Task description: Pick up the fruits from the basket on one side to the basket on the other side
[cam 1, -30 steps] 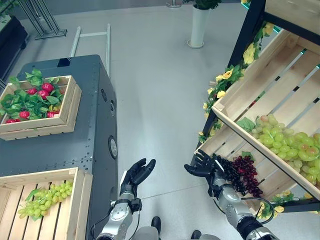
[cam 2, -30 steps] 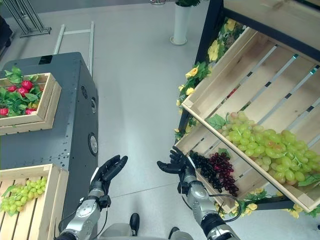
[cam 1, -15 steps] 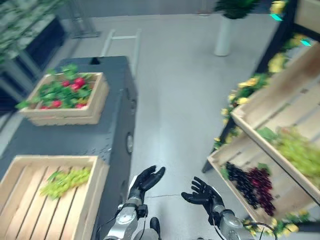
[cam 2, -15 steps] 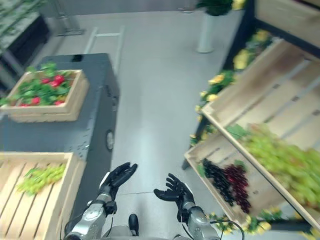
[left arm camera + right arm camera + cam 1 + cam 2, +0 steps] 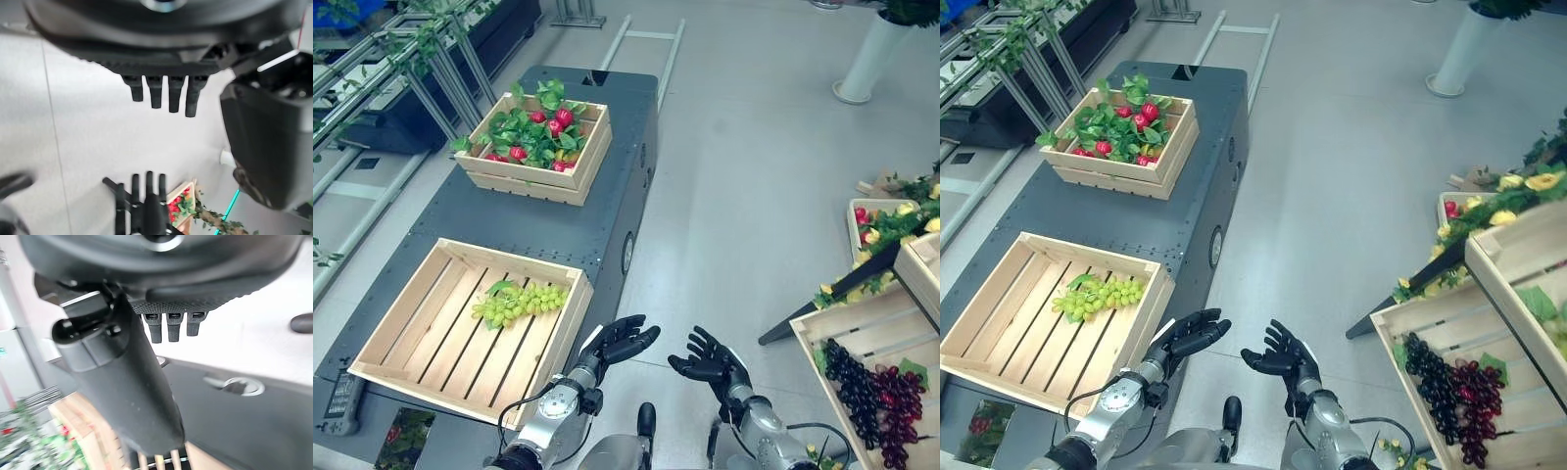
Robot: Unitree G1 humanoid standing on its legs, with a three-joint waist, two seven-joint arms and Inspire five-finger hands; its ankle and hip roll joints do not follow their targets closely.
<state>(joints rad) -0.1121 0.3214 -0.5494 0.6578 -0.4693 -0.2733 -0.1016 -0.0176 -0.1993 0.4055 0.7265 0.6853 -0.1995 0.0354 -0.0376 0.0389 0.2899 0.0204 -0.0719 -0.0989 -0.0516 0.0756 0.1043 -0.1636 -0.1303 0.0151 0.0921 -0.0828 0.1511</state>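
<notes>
Your left hand floats low in front of you with its fingers straight and relaxed, holding nothing, just off the near corner of the closer wooden crate. Your right hand hangs beside it over the grey floor, palm facing inward, fingers spread and likewise empty; the two hands are near each other but apart. On the dark worktop to your left, the closer crate holds one bunch of green grapes lying on its slats toward the far right side. A second crate further back is full of red fruit among green leaves. To your right, a slanted shelf crate holds dark purple grapes.
</notes>
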